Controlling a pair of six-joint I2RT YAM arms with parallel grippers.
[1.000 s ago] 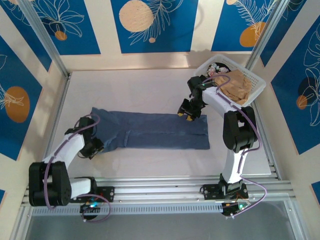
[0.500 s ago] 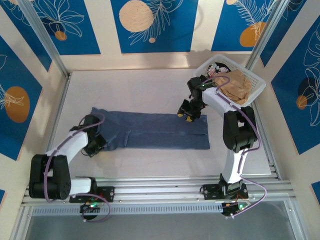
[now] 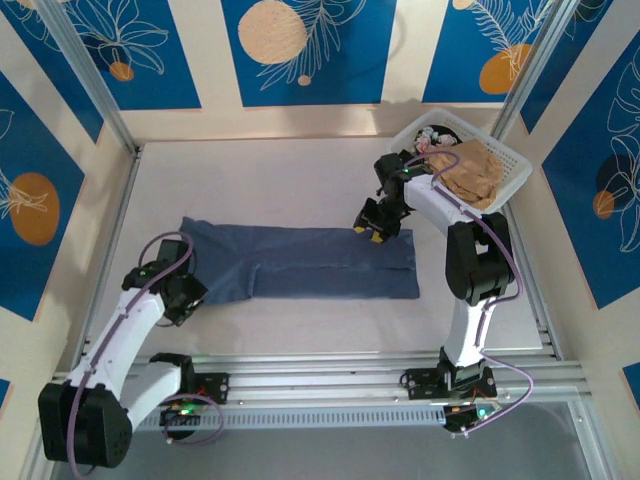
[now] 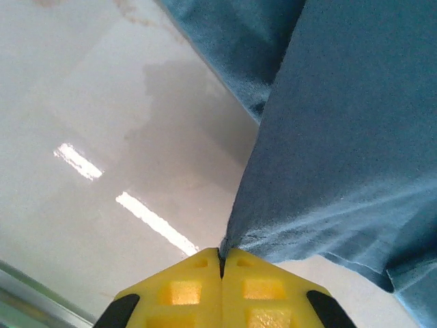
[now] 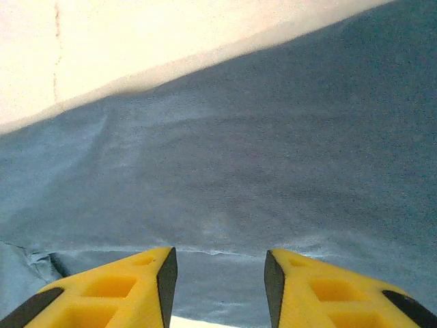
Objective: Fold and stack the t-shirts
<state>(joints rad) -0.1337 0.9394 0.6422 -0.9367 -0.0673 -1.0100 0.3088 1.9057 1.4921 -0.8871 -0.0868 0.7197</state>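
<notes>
A plain dusty slate-blue fabric t-shirt (image 3: 320, 265) lies on the cream-white desk (image 3: 270, 180). The white plastic lattice basket (image 3: 445, 117) holds crumpled tan cloth (image 3: 472, 172). The left end effector (image 4: 222, 258) and right end effector (image 5: 220, 270) are yellow.

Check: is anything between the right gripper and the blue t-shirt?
Nothing visible. The right gripper, jaws open, sits directly over the blue t-shirt; the white basket stands apart, off to its right.

You have a left arm (image 3: 122, 333) and a right arm (image 3: 463, 335) of white links and black joint housings, a purple cable looped along each, ending in yellow fingers (image 4: 179, 294) moulded with square pockets, black-backed at 5 and 7 o'clock.
</notes>
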